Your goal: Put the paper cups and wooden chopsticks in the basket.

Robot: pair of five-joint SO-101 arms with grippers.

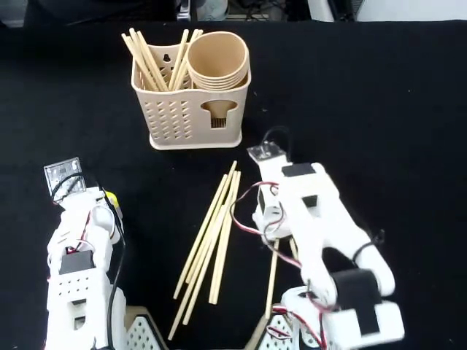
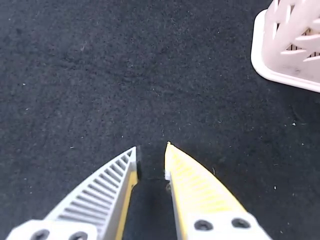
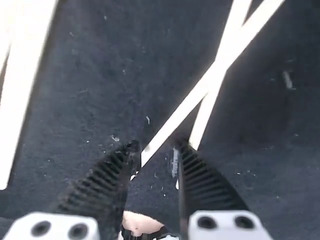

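Your right gripper sits low over the black cloth, its dark jaws a little apart. The end of one wooden chopstick lies between them, close against one finger, and I judge it not clamped. A second chopstick crosses it just beyond the tips.

That crossing is your main hazard. If you close here you may pinch both sticks, or nudge the second one so it rolls away. Gripping so near the end also risks the stick swinging or drooping once lifted. A long stick hanging askew could catch the rim of the basket and tip it, since it looks light. The tips are close to the cloth too, so they could snag it.

The sticks are pale, thin, straight and smooth, and likely to slip. In the high view a loose bundle of chopsticks lies fanned on the cloth between the two arms, well short of the basket. The two you are working on lie just beside the right arm.

The basket holds stacked paper cups in one compartment and leaning chopsticks in the other. Your left gripper hangs over bare cloth with a corner of the basket ahead of it, its jaws a narrow gap apart and holding nothing.
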